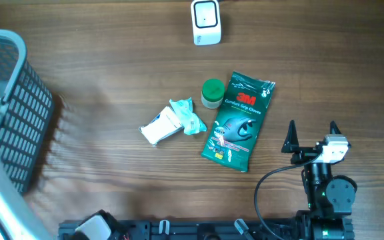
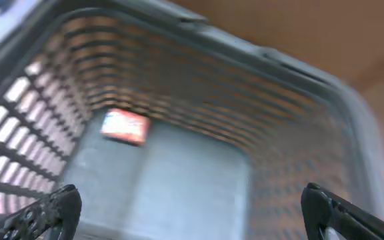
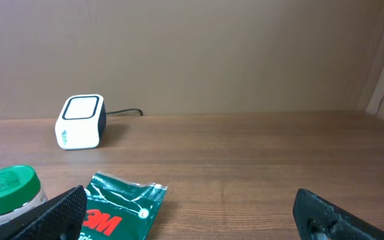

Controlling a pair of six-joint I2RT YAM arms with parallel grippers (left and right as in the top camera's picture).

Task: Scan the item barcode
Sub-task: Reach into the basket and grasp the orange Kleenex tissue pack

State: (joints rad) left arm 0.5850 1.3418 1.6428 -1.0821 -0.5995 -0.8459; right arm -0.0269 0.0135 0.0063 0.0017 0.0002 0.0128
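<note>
Firstly, the left end effector (image 2: 192,217) was seen in its own wrist view with jaws spread wide and nothing between them. Only its two dark fingertips (image 2: 49,212) showed, at the lower corners of that frame. It hung over the open mouth of a grey lattice basket (image 2: 292,127). On the basket floor, left of centre in that frame, lay a small red-and-white object (image 2: 124,127), too blurred to identify.

The right end effector (image 1: 312,135) sat at the lower right of the overhead frame. Its jaws were likewise at full spread and empty, apart from every item. A black cable (image 1: 265,183) looped from its arm toward the lower edge.

Remaining items lay on the wooden desk (image 1: 112,67), around the centre of the overhead frame. A green 3M glove packet (image 1: 237,123) lay flat, its long axis running from upper right to lower left. A green-lidded jar (image 1: 213,93) stood upright just beside the packet's upper left edge. A crumpled white-and-teal packet (image 1: 172,122) lay to the left of the glove packet, near it.

The white scanner (image 1: 207,22) stood at the top centre of the overhead frame, well apart from those items. The basket filled the left edge of that frame.
</note>
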